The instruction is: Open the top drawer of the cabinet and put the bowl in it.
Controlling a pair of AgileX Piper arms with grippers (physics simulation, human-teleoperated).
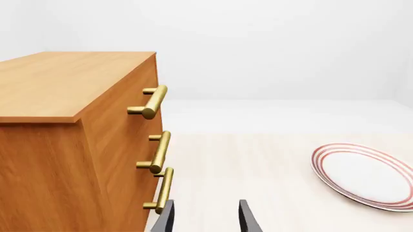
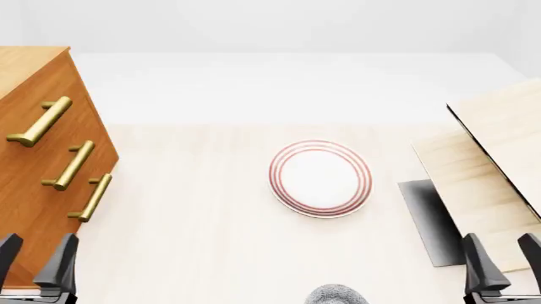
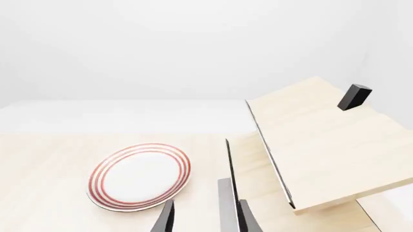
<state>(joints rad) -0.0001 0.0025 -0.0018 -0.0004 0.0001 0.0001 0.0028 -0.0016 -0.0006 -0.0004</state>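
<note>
The cabinet [image 2: 34,158] is standing at the left edge of the table [image 2: 194,240], its three drawer fronts facing right, and the top drawer [image 2: 38,95] is sitting flush with the two below it, its brass handle [image 2: 38,121] untouched. The left gripper [image 2: 38,263] is hovering at the near left corner, just in front of the cabinet's near end, with its fingers spread apart and nothing between them; from the left wrist view the two dark fingertips are showing just beside the lowest handle [image 1: 164,191]. The bowl [image 2: 336,294] is lying at the near edge of the table, near the middle, only its speckled rim peeking into the front view. Beyond it, a white plate [image 2: 320,178] with red rings is resting flat at the table's centre. The right gripper [image 2: 505,266] is hanging at the near right, fingers parted and empty, over pale wooden boards [image 2: 486,183] that are lying stacked at the right side, the upper one tilting. A small dark block [image 3: 354,96] is sitting on the top board.
</note>
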